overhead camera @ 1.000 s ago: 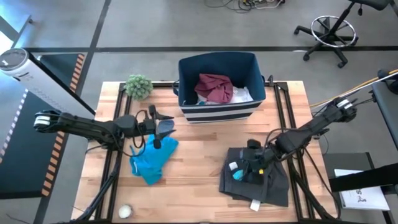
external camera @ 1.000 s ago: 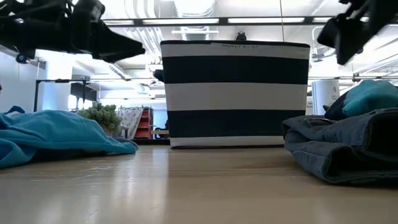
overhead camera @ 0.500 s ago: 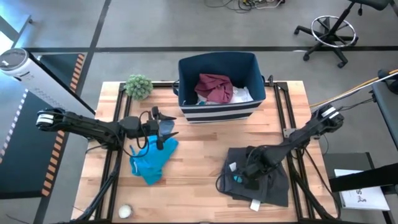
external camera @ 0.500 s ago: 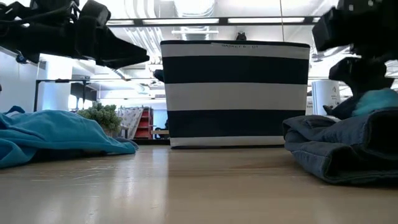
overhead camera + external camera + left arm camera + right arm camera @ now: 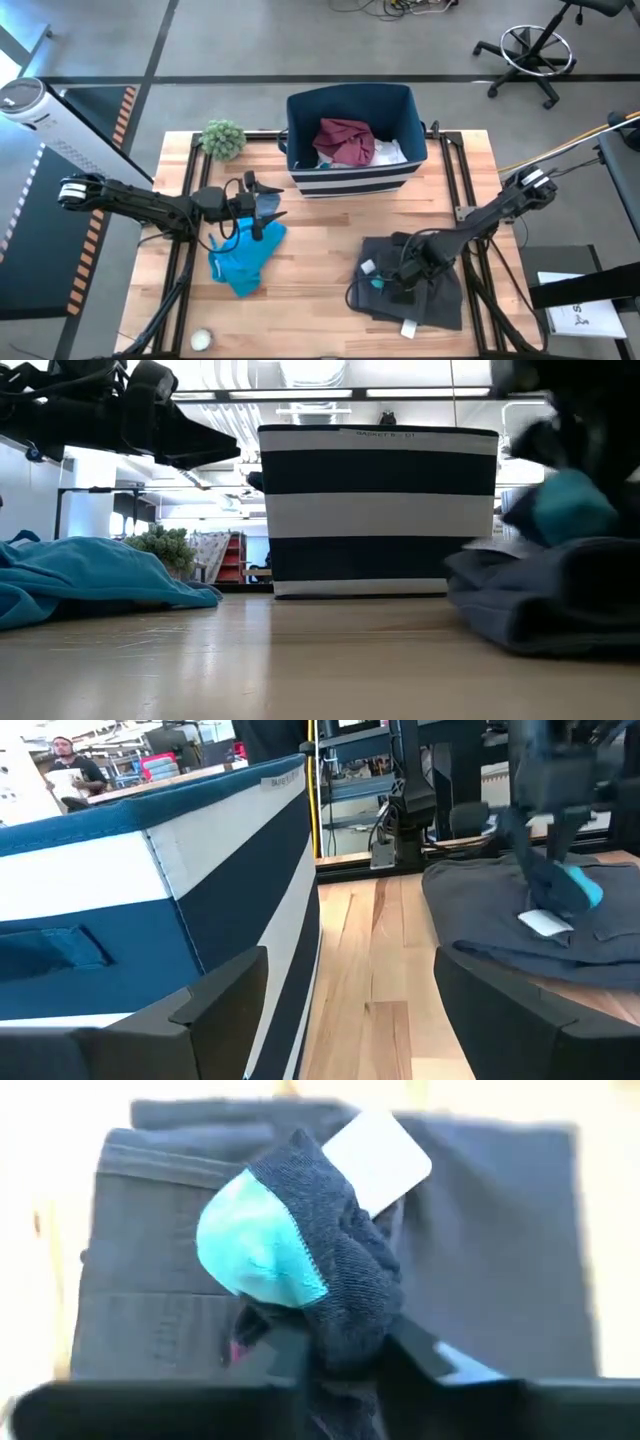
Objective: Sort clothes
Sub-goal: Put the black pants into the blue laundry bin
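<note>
Teal-toed dark sock (image 5: 300, 1270) bunched, pinched by right pincer (image 5: 335, 1345); left pincer (image 5: 345, 1010) spread.

From my station the high view is evenly lit, shadows soft on the table (image 5: 320, 245). Low view: ceiling lights (image 5: 330, 393) glare overhead, and the dark garment (image 5: 545, 595) by the table's right edge is smeared with motion blur. My right wrist view is washed out and soft around the sock (image 5: 300, 1250).
</note>
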Tool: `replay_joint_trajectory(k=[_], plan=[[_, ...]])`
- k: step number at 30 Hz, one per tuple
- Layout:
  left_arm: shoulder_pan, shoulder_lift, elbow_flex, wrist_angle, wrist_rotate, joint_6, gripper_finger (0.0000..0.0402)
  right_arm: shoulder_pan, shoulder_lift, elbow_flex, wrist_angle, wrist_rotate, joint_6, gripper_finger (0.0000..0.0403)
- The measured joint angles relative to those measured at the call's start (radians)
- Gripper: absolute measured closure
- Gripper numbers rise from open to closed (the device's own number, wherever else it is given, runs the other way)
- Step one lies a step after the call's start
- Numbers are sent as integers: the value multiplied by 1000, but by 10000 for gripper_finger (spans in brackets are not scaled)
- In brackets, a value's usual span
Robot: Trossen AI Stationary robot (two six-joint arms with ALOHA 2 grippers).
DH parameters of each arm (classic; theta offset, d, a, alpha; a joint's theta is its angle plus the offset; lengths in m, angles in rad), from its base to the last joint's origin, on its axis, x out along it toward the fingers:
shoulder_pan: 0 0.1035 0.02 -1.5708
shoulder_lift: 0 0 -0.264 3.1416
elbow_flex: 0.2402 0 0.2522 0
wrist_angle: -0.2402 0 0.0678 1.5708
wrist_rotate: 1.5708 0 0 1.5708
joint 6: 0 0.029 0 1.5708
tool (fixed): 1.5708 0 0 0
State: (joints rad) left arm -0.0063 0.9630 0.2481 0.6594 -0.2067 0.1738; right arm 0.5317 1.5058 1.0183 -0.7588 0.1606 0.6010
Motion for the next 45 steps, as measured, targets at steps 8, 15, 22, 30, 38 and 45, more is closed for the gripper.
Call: replay_joint_trajectory(k=[8,15,22,30,38,45], plan=[[0,0,0,-1,8,2,129,-99,24,103,86,133,-189,360],[0,0,0,-1,9,3,125,-177,68,223,149,131,-343,249],[0,0,0,-2,9,1,122,-204,102,313,38,129,-385,125],[0,0,0,-6,9,1,132,-251,95,240,-103,107,-355,94],[0,0,0,-5,14,-1,125,-322,57,29,-53,44,-310,104],[0,0,0,-1,15,-4,125,-391,53,-168,220,-113,-285,102]])
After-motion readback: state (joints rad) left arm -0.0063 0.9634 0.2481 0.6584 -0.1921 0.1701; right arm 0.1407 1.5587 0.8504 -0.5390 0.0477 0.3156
